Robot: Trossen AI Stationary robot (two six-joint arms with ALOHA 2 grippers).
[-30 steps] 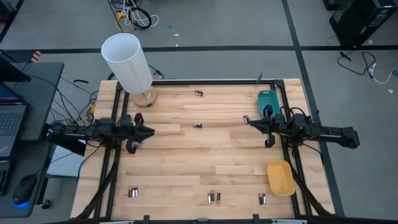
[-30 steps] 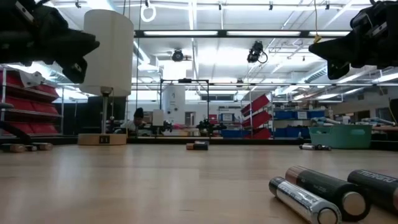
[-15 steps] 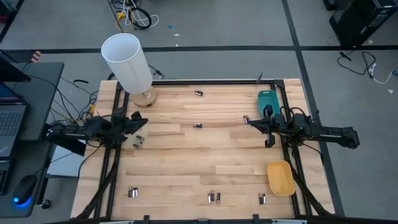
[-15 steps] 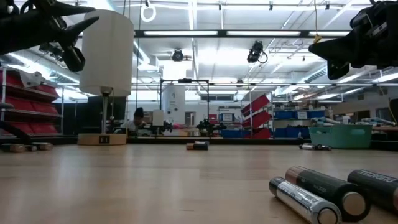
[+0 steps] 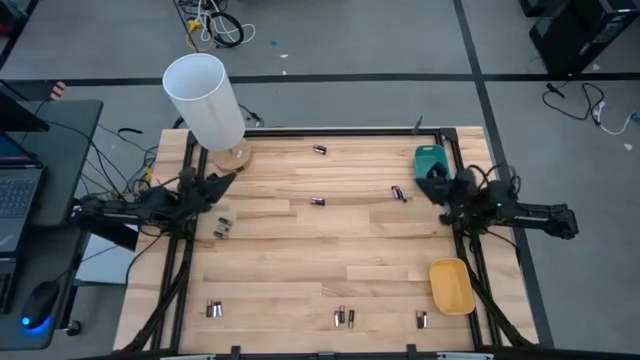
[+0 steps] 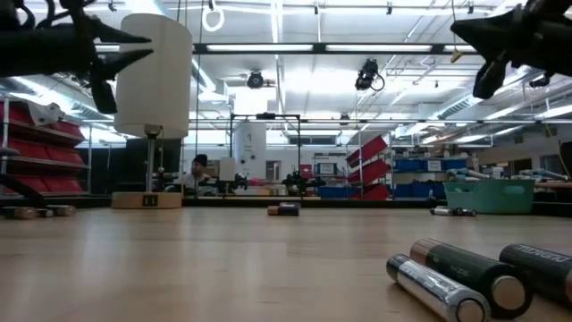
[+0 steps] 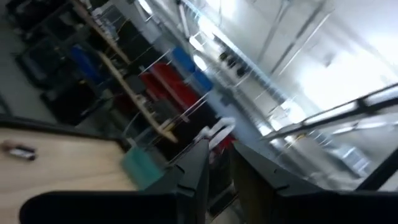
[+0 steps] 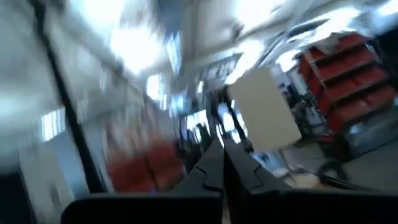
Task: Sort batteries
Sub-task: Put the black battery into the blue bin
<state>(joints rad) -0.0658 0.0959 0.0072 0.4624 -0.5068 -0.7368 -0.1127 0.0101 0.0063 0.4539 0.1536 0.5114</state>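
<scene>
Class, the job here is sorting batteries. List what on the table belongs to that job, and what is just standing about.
Belongs to the job:
- batteries, scattered over the table
- teal tray
- yellow tray

Just standing about:
- white lamp at the far left corner
- laptop and mouse on the side desk

Small silvery and dark batteries [image 5: 345,318] scattered flat on the wooden top, most along the near edge

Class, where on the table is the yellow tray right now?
In the high view, the yellow tray lies at the table's right edge near the front, beside a pair of batteries and in front of the teal tray.
</scene>
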